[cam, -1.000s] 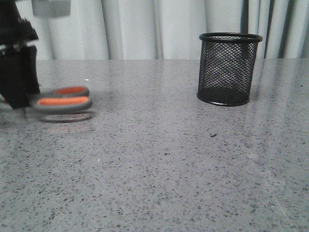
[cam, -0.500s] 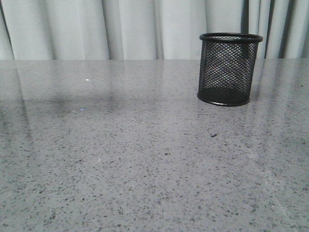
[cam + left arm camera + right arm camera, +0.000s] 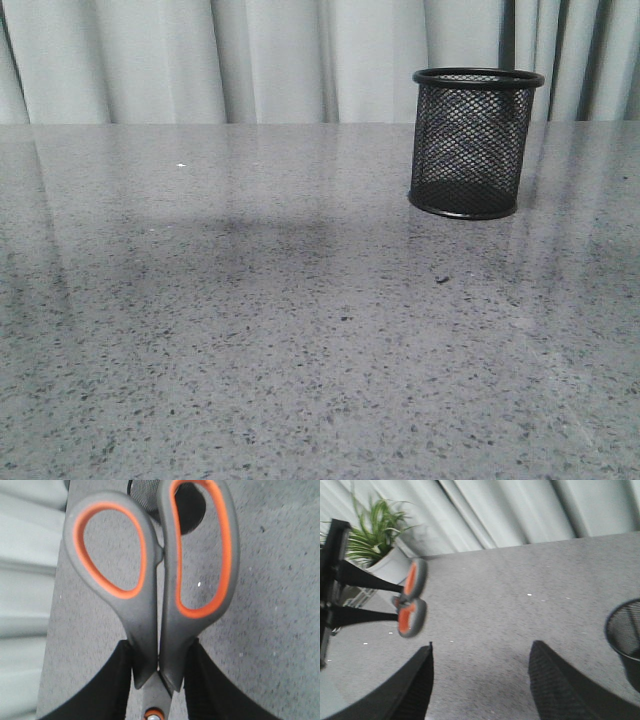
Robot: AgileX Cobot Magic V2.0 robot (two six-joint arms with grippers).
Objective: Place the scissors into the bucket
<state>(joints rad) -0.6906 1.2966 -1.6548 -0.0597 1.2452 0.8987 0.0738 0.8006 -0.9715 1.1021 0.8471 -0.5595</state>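
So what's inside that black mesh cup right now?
Nothing shows through the bucket's mesh in the front view; its bottom is hard to see. The scissors are not in it; the left gripper grips them.

Open table (image 3: 250, 330) all round the lone bucket (image 3: 470, 140).

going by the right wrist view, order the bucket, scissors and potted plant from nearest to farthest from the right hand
1. The bucket: at the view's right edge, just beside the right hand, which is open with nothing in it.
2. The scissors: held up off the table across from it, in the left hand.
3. The potted plant: behind the scissors, by the curtain.
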